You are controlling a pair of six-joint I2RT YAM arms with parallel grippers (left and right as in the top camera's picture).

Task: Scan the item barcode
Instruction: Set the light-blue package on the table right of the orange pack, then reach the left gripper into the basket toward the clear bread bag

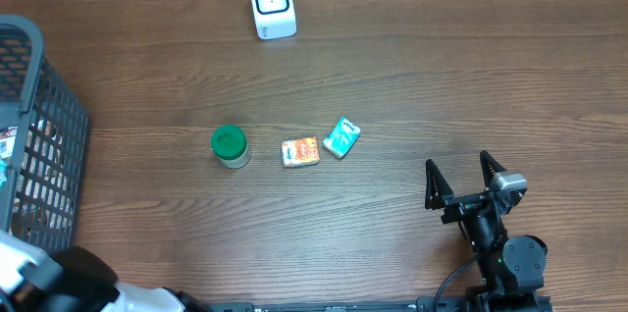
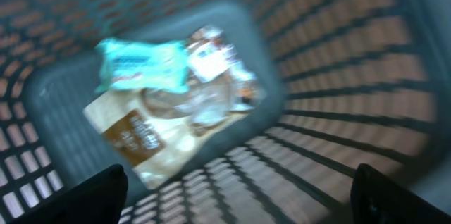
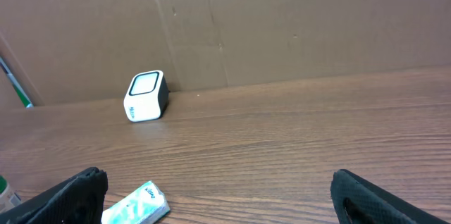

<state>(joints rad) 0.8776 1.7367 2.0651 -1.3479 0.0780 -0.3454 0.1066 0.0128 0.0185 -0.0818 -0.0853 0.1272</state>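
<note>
The white barcode scanner (image 1: pixel 272 3) stands at the back of the table, and in the right wrist view the scanner (image 3: pixel 146 96) sits against the cardboard wall. My left gripper (image 2: pixel 239 206) hangs open over the grey basket (image 2: pixel 338 76), nothing between its fingers. Blurred items lie on the basket floor: a teal packet (image 2: pixel 141 65), a cream-and-brown pouch (image 2: pixel 134 139) and a clear-wrapped item (image 2: pixel 211 83). My right gripper (image 1: pixel 465 177) stands open and empty at the table's front right. Its fingertips (image 3: pixel 70 199) frame bare wood.
On the table's middle lie a green-lidded jar (image 1: pixel 230 145), an orange packet (image 1: pixel 300 151) and a teal packet (image 1: pixel 341 136); that teal packet (image 3: pixel 135 208) lies well to the left of my right gripper. The basket (image 1: pixel 39 126) fills the left edge. The left arm (image 1: pixel 59 278) is at the front left corner.
</note>
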